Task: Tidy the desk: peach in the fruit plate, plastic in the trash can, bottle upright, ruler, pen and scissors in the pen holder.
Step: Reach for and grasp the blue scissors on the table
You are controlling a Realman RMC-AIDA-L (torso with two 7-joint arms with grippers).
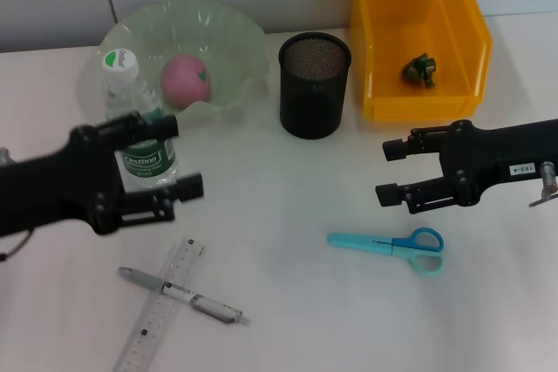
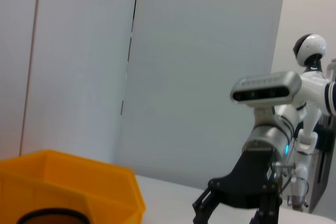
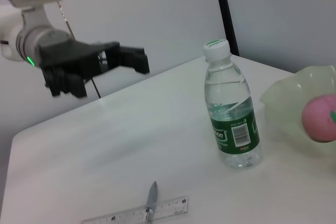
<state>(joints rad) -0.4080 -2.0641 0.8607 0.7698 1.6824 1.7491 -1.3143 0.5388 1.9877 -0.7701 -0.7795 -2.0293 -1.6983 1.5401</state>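
Note:
The bottle (image 1: 139,132) stands upright on the desk (image 1: 288,198), in front of the fruit plate (image 1: 235,50) that holds the peach (image 1: 185,78). My left gripper (image 1: 179,156) is open and overlaps the bottle in the head view. The right wrist view shows this gripper (image 3: 100,69) clear of the bottle (image 3: 231,114). My right gripper (image 1: 394,170) is open and empty, above the scissors (image 1: 388,241). The pen (image 1: 183,294) lies across the ruler (image 1: 161,307) at the front left. The pen holder (image 1: 314,84) stands at mid-back. A crumpled bit of green plastic (image 1: 420,70) lies in the trash can (image 1: 418,6).
The trash can (image 2: 68,182) stands right of the pen holder at the back right. A grey wall panel runs behind the desk. The left wrist view shows my right gripper (image 2: 233,213) farther off. The peach (image 3: 319,119) and the ruler (image 3: 136,213) also show in the right wrist view.

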